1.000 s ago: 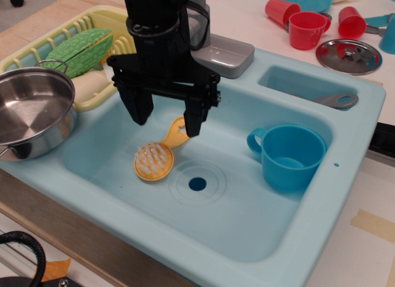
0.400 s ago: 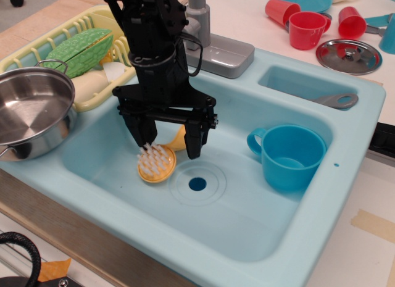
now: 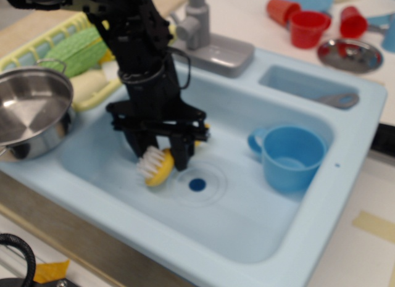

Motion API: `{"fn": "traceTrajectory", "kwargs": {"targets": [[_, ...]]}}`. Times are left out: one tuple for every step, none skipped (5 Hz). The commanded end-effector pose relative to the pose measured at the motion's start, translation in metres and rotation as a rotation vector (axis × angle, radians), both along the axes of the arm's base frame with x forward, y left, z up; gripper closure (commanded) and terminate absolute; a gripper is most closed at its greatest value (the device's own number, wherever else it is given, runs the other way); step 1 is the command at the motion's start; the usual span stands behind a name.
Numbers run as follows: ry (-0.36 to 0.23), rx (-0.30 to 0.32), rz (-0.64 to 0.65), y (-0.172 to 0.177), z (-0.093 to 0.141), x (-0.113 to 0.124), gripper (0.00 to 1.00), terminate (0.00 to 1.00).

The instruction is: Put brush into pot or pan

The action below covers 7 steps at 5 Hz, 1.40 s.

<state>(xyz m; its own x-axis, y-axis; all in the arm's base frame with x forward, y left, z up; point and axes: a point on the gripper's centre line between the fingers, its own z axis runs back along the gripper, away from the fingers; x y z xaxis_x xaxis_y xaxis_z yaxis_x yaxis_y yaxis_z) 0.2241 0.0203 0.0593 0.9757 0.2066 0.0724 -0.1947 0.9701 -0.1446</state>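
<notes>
The yellow-orange brush (image 3: 158, 170) lies in the light-blue sink (image 3: 247, 219), just left of the drain hole (image 3: 197, 184). It is tipped on edge with its white bristles facing left. My black gripper (image 3: 160, 156) reaches down into the basin, and its two fingers stand on either side of the brush head, pressed against it. The handle is partly hidden behind the fingers. The shiny steel pot (image 3: 31, 114) sits on the sink's left rim, empty, well left of the gripper. The picture is blurred by motion.
A blue cup (image 3: 290, 154) stands in the basin right of the drain. A grey faucet (image 3: 207, 46) is behind the gripper. A yellow dish rack (image 3: 55, 37) holds a green item (image 3: 80, 52). A steel lid (image 3: 349, 54) and red cups (image 3: 308, 28) lie at the back right.
The gripper has dropped lower into the basin and its fingers have closed in on the brush head. The brush has tipped from flat onto its edge and shifted slightly.
</notes>
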Motion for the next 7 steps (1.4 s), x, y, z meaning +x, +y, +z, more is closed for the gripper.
{"fn": "traceTrajectory", "kwargs": {"targets": [[-0.013, -0.006, -0.013, 0.001, -0.002, 0.0, 1.0, 0.0], [0.008, 0.043, -0.036, -0.002, 0.016, 0.008, 1.0, 0.0], [0.011, 0.108, -0.034, -0.007, 0.041, 0.009, 1.0, 0.0], [0.004, 0.149, 0.01, -0.004, 0.059, -0.001, 1.0, 0.0], [-0.032, 0.174, 0.08, 0.007, 0.077, -0.012, 1.0, 0.0], [-0.086, 0.212, 0.135, 0.024, 0.103, -0.024, 1.0, 0.0], [-0.119, 0.242, 0.169, 0.037, 0.122, -0.033, 1.0, 0.0]]}}
